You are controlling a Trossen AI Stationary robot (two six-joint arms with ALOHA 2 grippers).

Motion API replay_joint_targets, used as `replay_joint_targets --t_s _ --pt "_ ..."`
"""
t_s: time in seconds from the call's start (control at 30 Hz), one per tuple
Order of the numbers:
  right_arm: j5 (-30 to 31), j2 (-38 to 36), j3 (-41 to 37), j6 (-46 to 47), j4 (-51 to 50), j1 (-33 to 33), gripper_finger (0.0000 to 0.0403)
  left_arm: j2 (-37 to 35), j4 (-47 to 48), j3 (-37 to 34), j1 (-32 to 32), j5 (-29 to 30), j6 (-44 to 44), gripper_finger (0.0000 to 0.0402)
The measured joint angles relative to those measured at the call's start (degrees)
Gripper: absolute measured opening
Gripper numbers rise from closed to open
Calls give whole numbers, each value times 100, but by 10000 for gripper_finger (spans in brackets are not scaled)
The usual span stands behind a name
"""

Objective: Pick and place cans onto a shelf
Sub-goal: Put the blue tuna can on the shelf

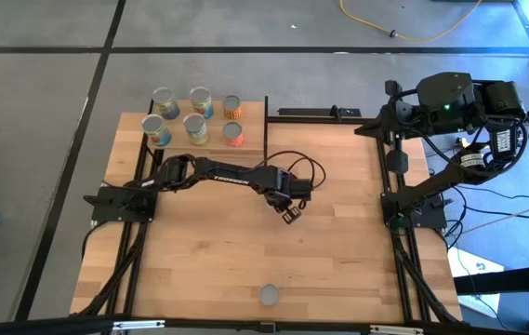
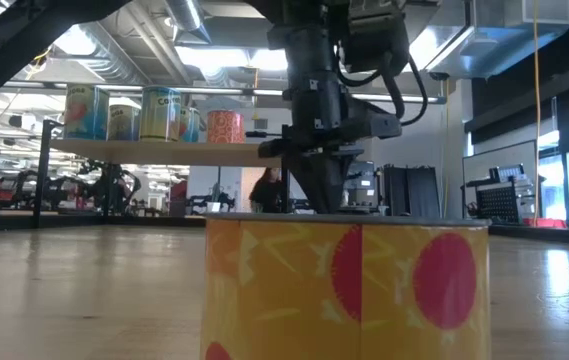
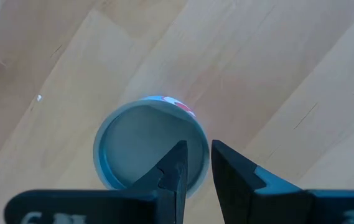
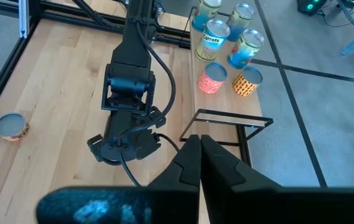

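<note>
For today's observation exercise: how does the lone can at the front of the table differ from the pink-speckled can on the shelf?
The lone can stands on the bare table, away from any other; the pink-speckled can stands on the raised shelf among five other cans. The lone can's label is yellow with red circles; the other's is pink-speckled. Both stand upright, and no gripper holds either.

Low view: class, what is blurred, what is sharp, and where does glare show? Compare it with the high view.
Low view: the nearest can fills the foreground fairly sharp, while the shelf and its cans behind look softer; bright ceiling lights flare at the top. High view: even light, with only soft shadows under the left gripper and no strong glare on the table.
</note>
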State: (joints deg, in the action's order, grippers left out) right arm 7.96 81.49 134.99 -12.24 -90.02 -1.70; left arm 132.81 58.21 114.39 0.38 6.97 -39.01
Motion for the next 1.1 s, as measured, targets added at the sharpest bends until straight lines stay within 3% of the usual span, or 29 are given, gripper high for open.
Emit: replay_joint_targets --t_s 1.1 --pt "0 0 -1 -22 0 0 6 77 -151 8 -2 39 -111 65"
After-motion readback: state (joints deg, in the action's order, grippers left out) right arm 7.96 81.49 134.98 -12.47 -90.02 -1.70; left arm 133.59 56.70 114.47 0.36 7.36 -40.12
